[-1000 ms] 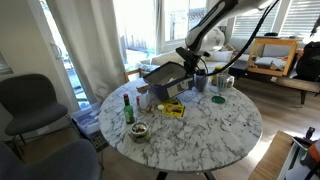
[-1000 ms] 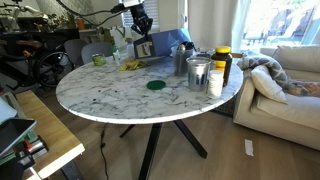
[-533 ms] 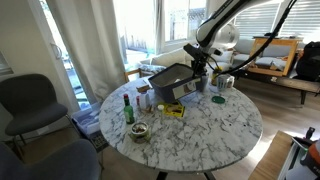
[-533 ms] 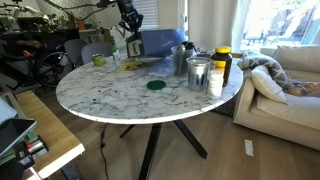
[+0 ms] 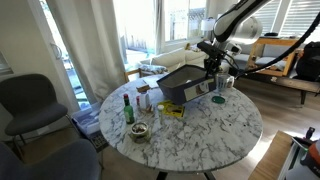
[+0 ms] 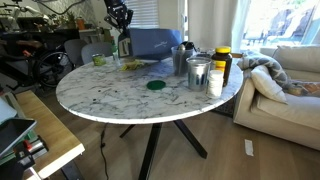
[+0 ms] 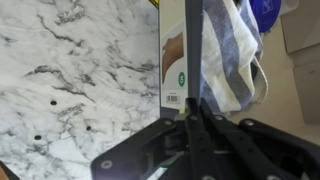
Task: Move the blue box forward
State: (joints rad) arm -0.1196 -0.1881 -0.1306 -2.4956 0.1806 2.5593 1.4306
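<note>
Swung sideways since a second ago, the blue box (image 5: 185, 86) hangs tilted above the marble table (image 5: 200, 135) near its far edge, my gripper (image 5: 213, 71) clamped tight on one wall.

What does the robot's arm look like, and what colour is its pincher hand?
The arm is made of chunky rounded segments, pale with darker joints, and a thin black cable loops off it. The gripper is black all over and tapers to a narrow tip.
</note>
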